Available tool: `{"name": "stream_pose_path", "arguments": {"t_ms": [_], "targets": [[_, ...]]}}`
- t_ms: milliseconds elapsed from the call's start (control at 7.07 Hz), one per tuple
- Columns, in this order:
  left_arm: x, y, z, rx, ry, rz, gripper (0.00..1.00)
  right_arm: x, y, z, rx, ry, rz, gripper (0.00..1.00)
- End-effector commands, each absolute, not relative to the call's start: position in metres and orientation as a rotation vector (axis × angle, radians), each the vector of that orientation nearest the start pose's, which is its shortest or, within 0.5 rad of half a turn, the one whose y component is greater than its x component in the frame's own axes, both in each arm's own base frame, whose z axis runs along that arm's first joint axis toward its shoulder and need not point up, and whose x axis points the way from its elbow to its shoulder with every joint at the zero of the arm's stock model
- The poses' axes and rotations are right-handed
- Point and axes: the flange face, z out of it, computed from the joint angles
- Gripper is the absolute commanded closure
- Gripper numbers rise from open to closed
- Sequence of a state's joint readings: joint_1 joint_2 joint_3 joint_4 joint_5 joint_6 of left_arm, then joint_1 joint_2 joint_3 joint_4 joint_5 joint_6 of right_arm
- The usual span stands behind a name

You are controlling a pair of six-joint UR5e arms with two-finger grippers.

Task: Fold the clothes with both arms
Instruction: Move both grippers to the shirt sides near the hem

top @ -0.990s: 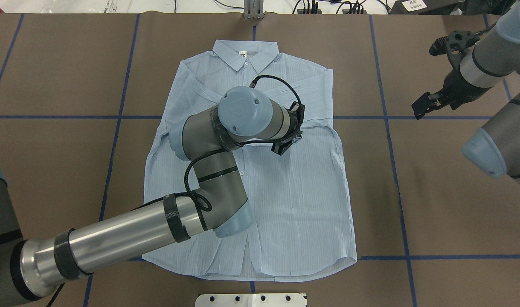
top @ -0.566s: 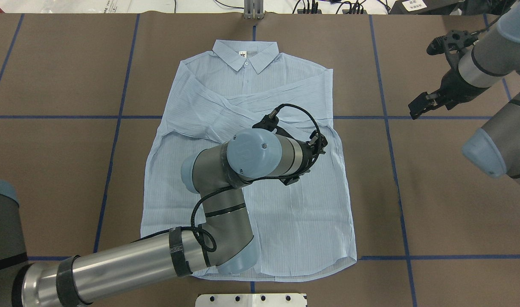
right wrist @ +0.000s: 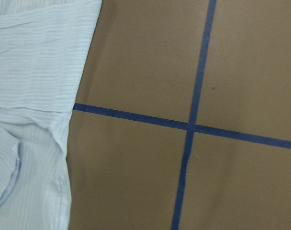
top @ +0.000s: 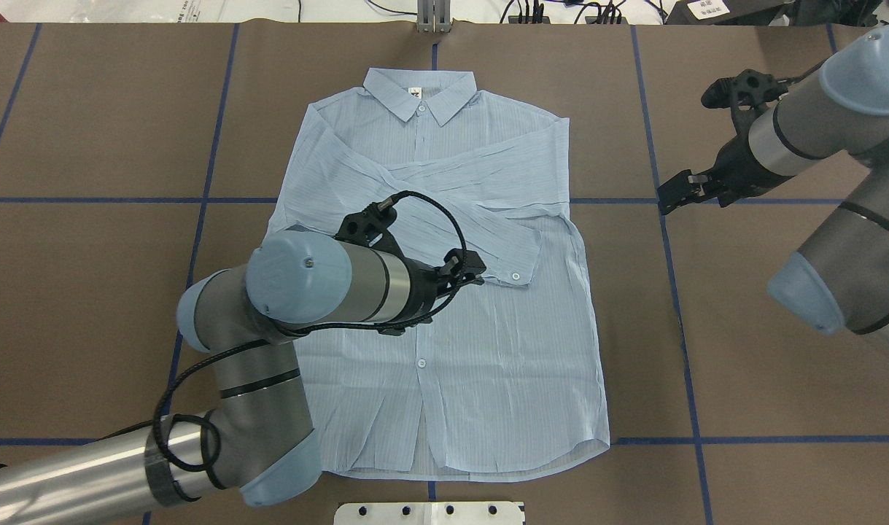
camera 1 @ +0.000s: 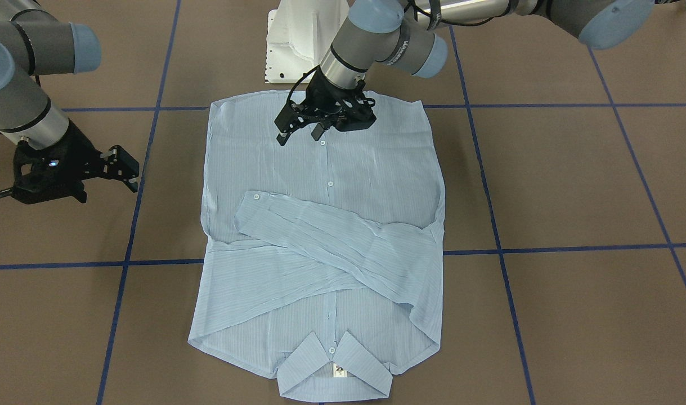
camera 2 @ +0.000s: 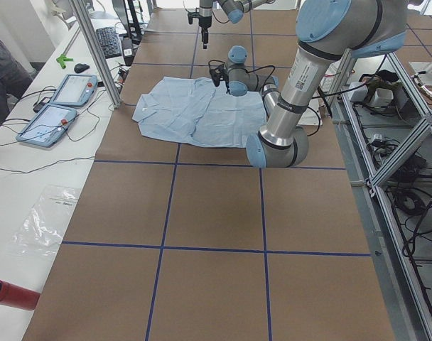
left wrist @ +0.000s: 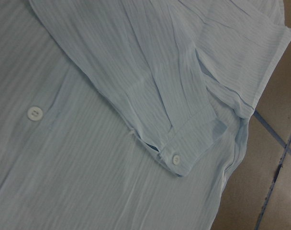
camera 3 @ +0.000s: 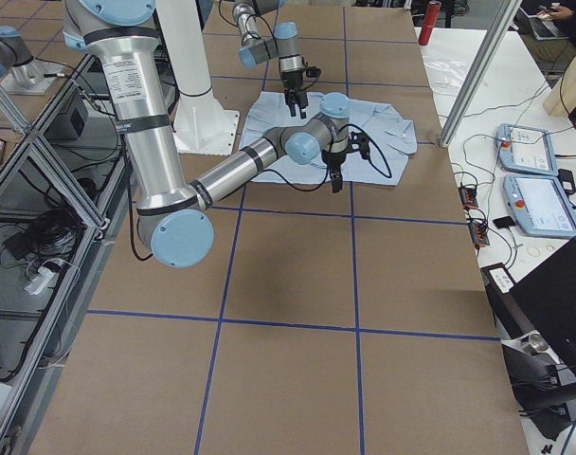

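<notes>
Left claw [camera 1: 299, 134] drawn back, jaws apart, shirt [camera 1: 376, 185] flat just beneath it

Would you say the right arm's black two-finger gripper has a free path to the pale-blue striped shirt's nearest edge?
Probably yes: the right gripper hovers over the brown table just beside the shirt, with nothing between them.

The brown surface [top: 87, 131], gridded with blue tape lines [top: 94, 199], carries a pale-blue striped shirt [top: 502, 379] lying flat, front up, sleeves crossed over its chest.
</notes>
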State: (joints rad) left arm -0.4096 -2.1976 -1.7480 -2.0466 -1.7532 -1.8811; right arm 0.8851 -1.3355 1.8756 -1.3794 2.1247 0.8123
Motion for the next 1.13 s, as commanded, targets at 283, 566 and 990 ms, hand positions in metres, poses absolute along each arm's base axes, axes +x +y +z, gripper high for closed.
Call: {"name": "stream_pose_path", "arguments": {"t_ms": [283, 566, 990], "targets": [[0.449, -0.327, 0.218, -0.011, 1.151, -0.383, 0.01, -0.358, -0.393, 0.342, 0.123, -0.941, 0.003, 0.00], [0.448, -0.319, 0.233, -0.007, 1.125, -0.357, 0.01, -0.378, -0.370, 0.342, 0.112, -0.928, 0.031, 0.00], [0.447, -0.312, 0.280, 0.004, 1.021, -0.318, 0.01, -0.390, -0.338, 0.343, 0.090, -0.917, 0.047, 0.00]]}}
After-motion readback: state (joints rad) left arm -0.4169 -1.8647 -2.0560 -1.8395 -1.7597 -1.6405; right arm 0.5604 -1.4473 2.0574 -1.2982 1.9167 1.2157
